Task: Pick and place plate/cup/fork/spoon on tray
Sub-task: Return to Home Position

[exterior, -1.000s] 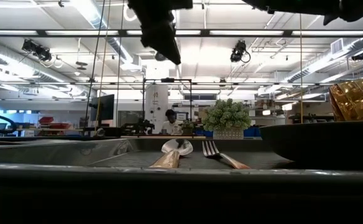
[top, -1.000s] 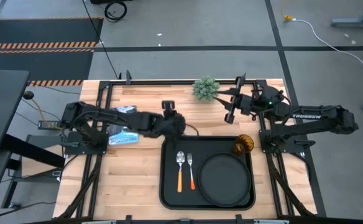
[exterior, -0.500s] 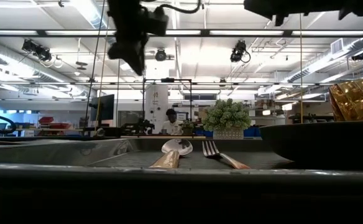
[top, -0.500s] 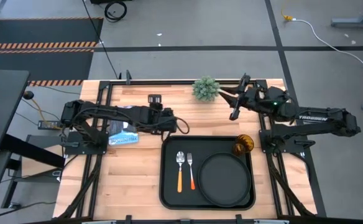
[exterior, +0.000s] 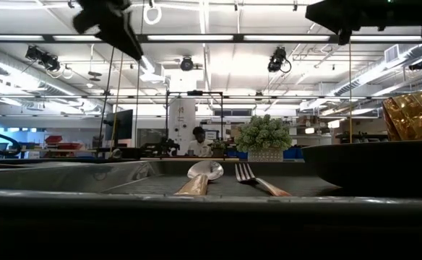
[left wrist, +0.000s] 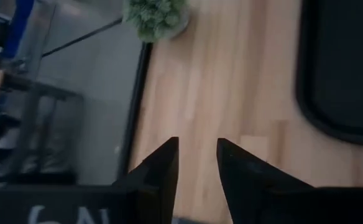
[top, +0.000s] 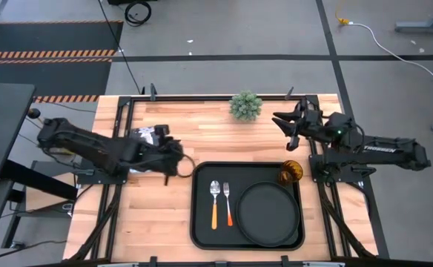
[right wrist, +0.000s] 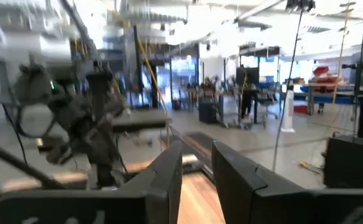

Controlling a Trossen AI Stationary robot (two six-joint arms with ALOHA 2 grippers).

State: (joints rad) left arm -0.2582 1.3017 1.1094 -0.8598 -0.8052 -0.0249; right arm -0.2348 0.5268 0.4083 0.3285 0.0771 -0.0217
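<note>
The pale butcher-block wooden bench [top: 164, 215] carries the large matte black rectangular tray [top: 202, 222] with rounded corners, and everything the task names now lies on it: the round matte black plate [top: 268, 215] fills its right half, the small translucent amber-orange cup [top: 291, 173] stands at its far right corner just beside the plate, and the spoon with a silver bowl and yellow-orange handle [top: 215, 203] and the fork with silver tines and a red-orange handle [top: 227, 202] lie side by side on its left half, apart from each other. What has changed over the last second is the arms: the left tool [top: 173, 157], which hung over the tray's far edge, has drawn back to the left and now sits over bare bench off the tray's corner, its fingers [left wrist: 163, 168] slightly spread and holding nothing. The right tool [top: 287, 124] has swung back near the small green potted plant [top: 245, 105], its fingers likewise a little parted and empty. This reads as both arms retreating after the last placement, so the task looks complete.
</note>
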